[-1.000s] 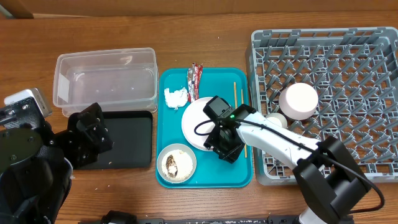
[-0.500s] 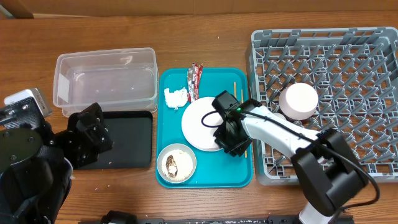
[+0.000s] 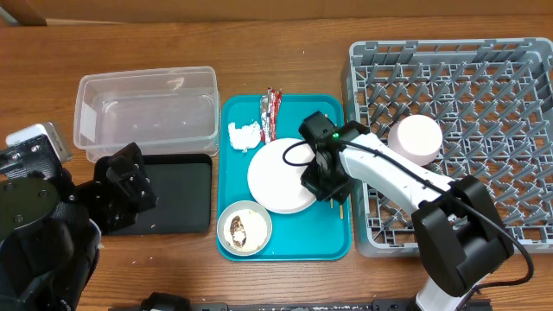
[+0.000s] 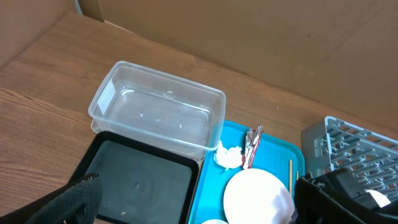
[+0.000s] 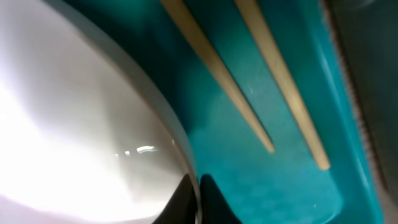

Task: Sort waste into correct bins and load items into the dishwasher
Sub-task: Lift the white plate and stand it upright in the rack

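Overhead, the round pale plate point(image 3: 276, 177) sits on the teal tray point(image 3: 302, 238), its right rim pinched in the narrowly closed right gripper point(image 5: 198, 193), chopsticks point(image 5: 283, 81) just right of it, tissue point(image 3: 244, 136) and wrapper point(image 3: 271, 108) beyond, a scrap-filled bowl point(image 3: 222, 223) nearer, while the left gripper point(image 4: 205, 202) hangs wide apart above the black tray point(image 4: 137, 180).

A flat teal tray point(image 3: 302, 112) lies on the wooden table point(image 3: 276, 52), about midway across it, long side running front to back. Its floor point(image 5: 261, 180) looks smooth. Brown cardboard point(image 4: 249, 31) stands behind the table's far edge.
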`<state>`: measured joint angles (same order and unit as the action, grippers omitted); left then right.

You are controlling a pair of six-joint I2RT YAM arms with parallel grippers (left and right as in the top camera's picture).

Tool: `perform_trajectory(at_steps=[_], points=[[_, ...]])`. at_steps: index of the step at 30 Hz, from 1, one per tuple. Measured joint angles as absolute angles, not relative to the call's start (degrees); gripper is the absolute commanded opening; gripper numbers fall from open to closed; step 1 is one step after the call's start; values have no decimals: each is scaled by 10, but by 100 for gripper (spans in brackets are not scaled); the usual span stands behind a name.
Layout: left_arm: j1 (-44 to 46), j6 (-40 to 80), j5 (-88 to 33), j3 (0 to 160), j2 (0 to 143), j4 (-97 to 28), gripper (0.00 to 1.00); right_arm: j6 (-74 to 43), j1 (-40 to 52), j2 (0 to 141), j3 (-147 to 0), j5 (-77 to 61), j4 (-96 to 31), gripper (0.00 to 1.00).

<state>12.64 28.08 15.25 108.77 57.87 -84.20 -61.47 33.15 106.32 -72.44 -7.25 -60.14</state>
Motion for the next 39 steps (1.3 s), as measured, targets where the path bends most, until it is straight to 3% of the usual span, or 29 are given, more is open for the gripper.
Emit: perform_trajectory(at_steps=[10,18,27,39], points=[[126,281,152,1088,579,-842,100,-531,330,1030,-861,71,-662,4],[126,281,152,1087,579,-842,100,-437,313,896,-908,241,-682,4],[126,281,152,1087,579,-842,100,-354,163,812,-910,527,-714,4],[126,281,152,1087,579,-842,100,-284,9,870,-861,593,-675,4]])
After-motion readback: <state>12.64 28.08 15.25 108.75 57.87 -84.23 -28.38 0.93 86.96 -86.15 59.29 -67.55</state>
